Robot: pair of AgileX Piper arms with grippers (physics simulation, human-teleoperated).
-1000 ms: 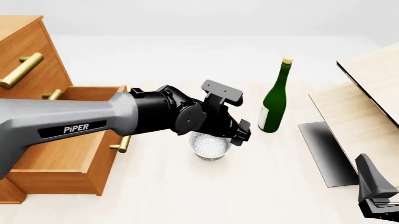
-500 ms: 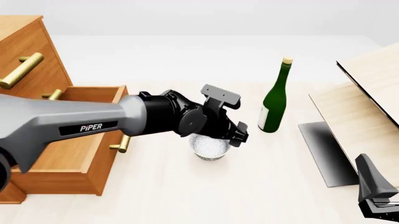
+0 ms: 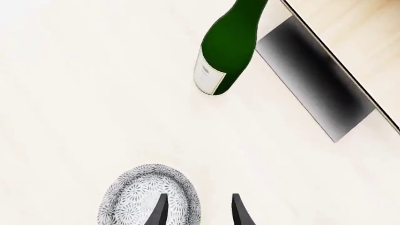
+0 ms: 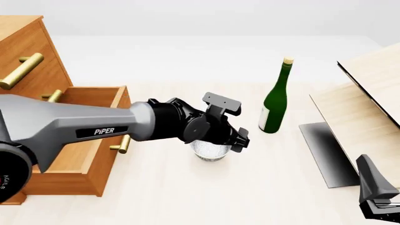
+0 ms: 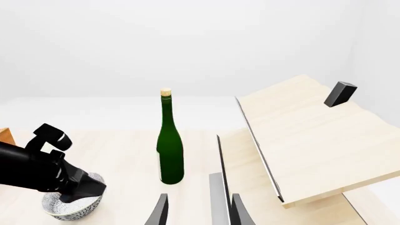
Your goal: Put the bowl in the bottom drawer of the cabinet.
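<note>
The white grey-speckled bowl (image 4: 211, 151) stands on the table a little right of the open bottom drawer (image 4: 69, 154) of the orange-brown cabinet (image 4: 25, 51). My left gripper (image 4: 235, 138) hangs low over the bowl's right side. In the left wrist view the left gripper (image 3: 198, 213) is open, with one finger (image 3: 159, 212) over the inside of the bowl (image 3: 140, 194) and the other outside its rim. My right gripper (image 4: 374, 190) rests at the near right corner; in its own view the right gripper (image 5: 198, 213) is open and holds nothing. That view shows the bowl (image 5: 72, 207) partly under the left arm.
A green wine bottle (image 4: 275, 103) stands upright right of the bowl and farther back. Pale slanted wooden boards (image 4: 359, 108) with a dark shadowed base fill the right side. The upper drawers' brass handles (image 4: 22, 70) stick out at the far left.
The left arm has sunk and reached further forward, bringing its gripper down closer onto the bowl's rim. The bowl, bottle, drawer and right arm have not moved.
</note>
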